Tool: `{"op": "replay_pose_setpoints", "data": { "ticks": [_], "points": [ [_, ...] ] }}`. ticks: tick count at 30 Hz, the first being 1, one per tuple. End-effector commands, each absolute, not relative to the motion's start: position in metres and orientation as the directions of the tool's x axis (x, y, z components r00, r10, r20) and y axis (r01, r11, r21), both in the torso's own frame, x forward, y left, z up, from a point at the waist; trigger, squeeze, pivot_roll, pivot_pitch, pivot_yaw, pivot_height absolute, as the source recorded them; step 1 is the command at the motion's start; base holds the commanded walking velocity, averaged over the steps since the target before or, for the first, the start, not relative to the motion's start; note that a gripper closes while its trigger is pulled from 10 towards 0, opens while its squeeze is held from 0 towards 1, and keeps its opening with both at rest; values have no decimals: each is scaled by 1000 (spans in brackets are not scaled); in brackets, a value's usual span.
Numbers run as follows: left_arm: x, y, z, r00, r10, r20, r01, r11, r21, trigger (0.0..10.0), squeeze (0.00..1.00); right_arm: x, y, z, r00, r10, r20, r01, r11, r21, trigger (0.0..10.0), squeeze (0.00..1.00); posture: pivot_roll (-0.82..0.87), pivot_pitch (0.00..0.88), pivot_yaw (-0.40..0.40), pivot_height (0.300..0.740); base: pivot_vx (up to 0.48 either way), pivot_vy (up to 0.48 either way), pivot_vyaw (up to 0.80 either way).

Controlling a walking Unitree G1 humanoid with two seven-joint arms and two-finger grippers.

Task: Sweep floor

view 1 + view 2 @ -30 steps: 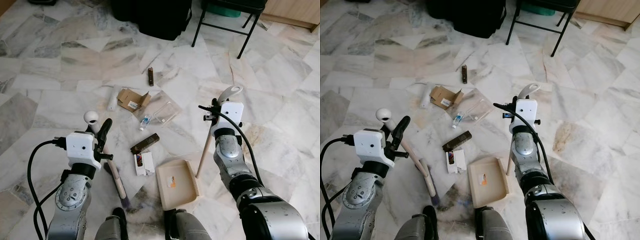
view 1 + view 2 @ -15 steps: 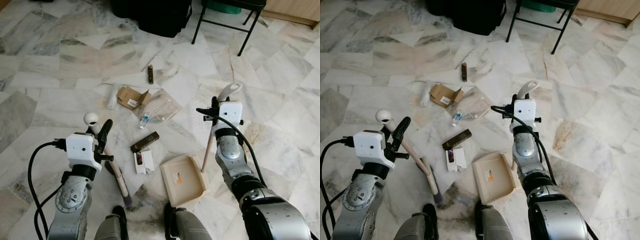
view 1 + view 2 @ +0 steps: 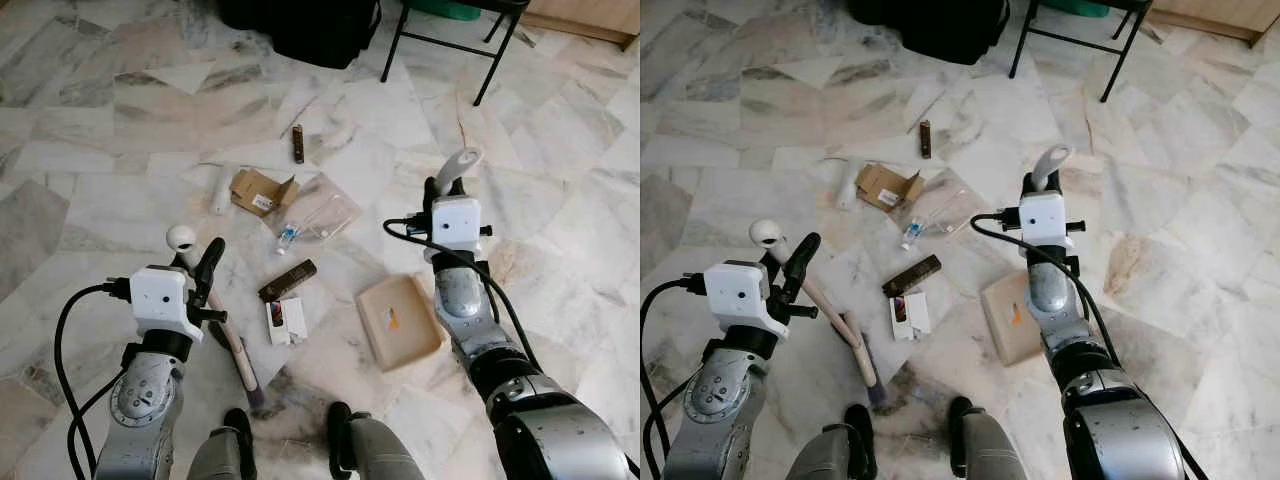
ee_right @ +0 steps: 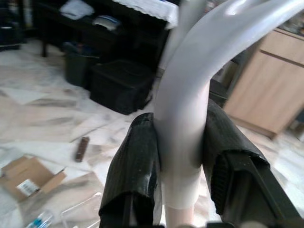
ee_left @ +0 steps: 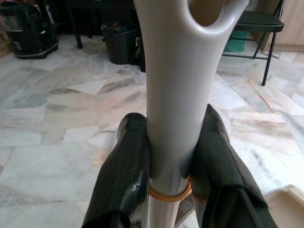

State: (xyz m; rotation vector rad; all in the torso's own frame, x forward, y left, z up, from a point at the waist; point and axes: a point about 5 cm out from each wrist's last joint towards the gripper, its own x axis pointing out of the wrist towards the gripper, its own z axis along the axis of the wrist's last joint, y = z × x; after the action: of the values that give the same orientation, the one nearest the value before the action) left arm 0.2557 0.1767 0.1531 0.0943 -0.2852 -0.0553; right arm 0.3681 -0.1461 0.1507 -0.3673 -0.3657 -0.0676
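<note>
The left gripper is clenched on the broom handle at 8 o'clock, the brush resting on the marble floor, while the right gripper grasps the dustpan handle at 3 o'clock, the dustpan beside scattered litter
</note>
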Motion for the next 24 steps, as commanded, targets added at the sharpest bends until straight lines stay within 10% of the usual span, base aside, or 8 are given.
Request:
{"op": "replay_pose_setpoints", "data": {
  "ticks": [1, 16, 24],
  "points": [
    [251, 176, 144, 971, -76, 229, 58, 995, 85, 10000, 0, 364, -144, 146, 932, 8, 361, 112, 944, -310, 10000, 0, -44, 413, -98, 740, 0, 0, 0],
    [252, 175, 150, 965, -83, 250, 63, 994, 86, 10000, 0, 352, -115, 189, 793, 153, 589, 23, 959, -281, 10000, 0, -38, 428, -89, 740, 0, 0, 0],
    [253, 179, 153, 963, -93, 254, 70, 993, 98, 10000, 0, 351, -122, 147, 911, 101, 400, 9, 964, -264, 10000, 0, -44, 443, -96, 740, 0, 0, 0]
  ]
}}
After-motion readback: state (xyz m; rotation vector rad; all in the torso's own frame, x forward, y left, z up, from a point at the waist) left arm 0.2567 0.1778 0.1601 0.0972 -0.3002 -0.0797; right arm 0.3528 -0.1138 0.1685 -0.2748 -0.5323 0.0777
